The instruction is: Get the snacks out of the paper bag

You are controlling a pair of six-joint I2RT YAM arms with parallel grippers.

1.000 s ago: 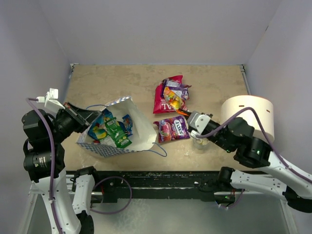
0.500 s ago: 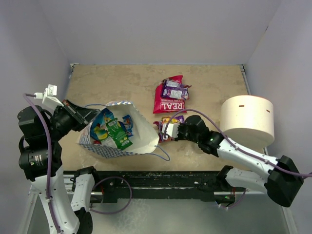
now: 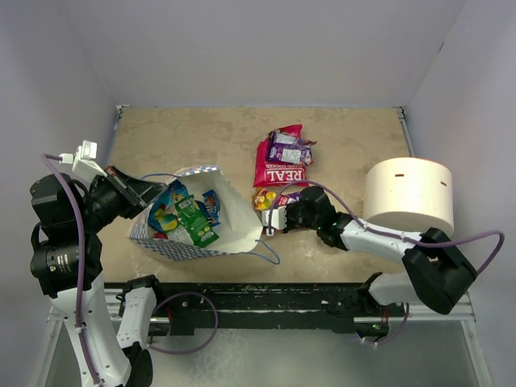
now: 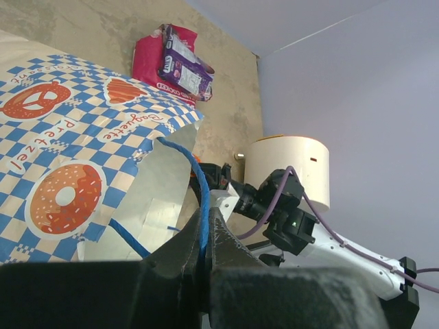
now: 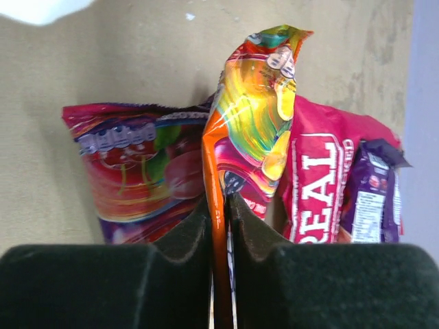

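Note:
The paper bag [image 3: 234,222] lies on its side, mouth open, white inside. Green [image 3: 193,219] and blue [image 3: 211,205] packets lie in it. My left gripper [image 3: 151,190] is shut on its blue cord handle [image 4: 199,185]; the checkered outside [image 4: 75,151] fills the left part of the left wrist view. My right gripper [image 3: 276,216] is shut on the edge of an orange-yellow packet [image 5: 257,116], held upright over a pink-purple packet [image 5: 137,171]. The red chip bag [image 3: 280,168] lies beyond with a purple packet [image 3: 289,149] on it. The chip bag [image 5: 319,185] also shows in the right wrist view.
A big white cylinder roll [image 3: 407,197] stands at the right, close behind my right arm. Grey walls close the table at the back and both sides. The bag's second cord handle [image 3: 266,251] trails near the front edge.
My right gripper has swung left from beside the cylinder, carrying the orange-yellow packet off the red chip bag to over the pink-purple packet. My left gripper still holds the bag's handle.

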